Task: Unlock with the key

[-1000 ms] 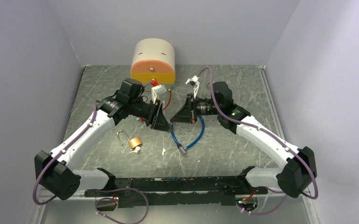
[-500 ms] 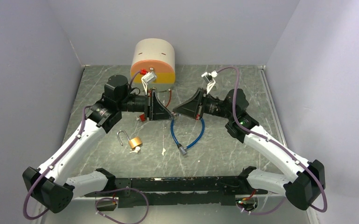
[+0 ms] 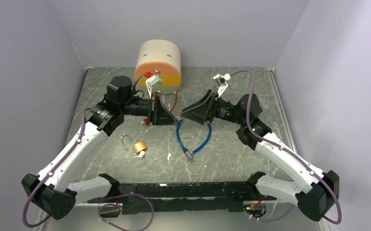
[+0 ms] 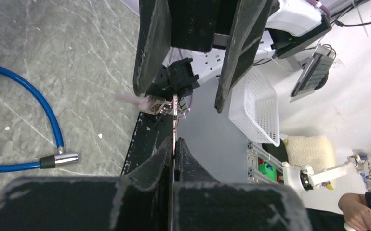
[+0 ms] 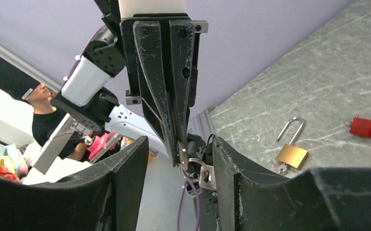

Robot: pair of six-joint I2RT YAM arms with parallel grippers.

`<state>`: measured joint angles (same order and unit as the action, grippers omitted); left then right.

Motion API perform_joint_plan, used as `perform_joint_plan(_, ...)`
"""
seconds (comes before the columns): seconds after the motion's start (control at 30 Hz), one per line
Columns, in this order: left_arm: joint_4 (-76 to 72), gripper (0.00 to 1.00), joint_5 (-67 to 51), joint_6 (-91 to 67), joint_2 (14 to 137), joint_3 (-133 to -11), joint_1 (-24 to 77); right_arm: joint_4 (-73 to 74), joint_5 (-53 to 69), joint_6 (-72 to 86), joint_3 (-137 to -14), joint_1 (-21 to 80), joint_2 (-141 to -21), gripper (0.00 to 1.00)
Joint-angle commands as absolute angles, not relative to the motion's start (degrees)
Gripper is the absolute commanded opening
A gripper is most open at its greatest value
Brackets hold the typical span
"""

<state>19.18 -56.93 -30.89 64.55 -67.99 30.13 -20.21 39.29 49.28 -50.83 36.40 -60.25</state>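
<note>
The left end effector (image 4: 174,144) is clamped tight on the key (image 4: 175,115), holding it in midair at the centre of the top view. The right end effector (image 4: 181,96) stands partly open, its fingers (image 5: 130,168) flanking the key without pressing, so the left alone appears to carry it. The padlock (image 3: 139,146) lies on the surface (image 3: 231,154) at lower left of centre. The cable lock (image 3: 195,139) lies just below the key, both within reach.
</note>
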Motion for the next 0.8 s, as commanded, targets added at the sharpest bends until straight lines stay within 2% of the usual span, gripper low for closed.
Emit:
perform_joint_plan(0.0,29.99,0.03,-61.06,-19.74,64.01,-75.08,30.14,-21.35,39.81,46.57,-51.77,36.41,-57.54,0.54)
perform_joint_plan(0.17,38.77,0.03,-63.42,-13.71,65.55,-78.48,30.14,-19.79,45.10,42.23,-53.36,36.39,-57.99,0.43)
perform_joint_plan(0.4,43.22,0.02,-65.89,-10.01,67.03,-79.94,30.12,-13.47,49.77,37.55,-59.45,36.56,-62.53,0.50)
perform_joint_plan(0.77,41.32,0.03,-63.49,-10.84,66.84,-78.86,30.12,-9.87,55.73,37.49,-60.89,37.98,-66.74,0.45)
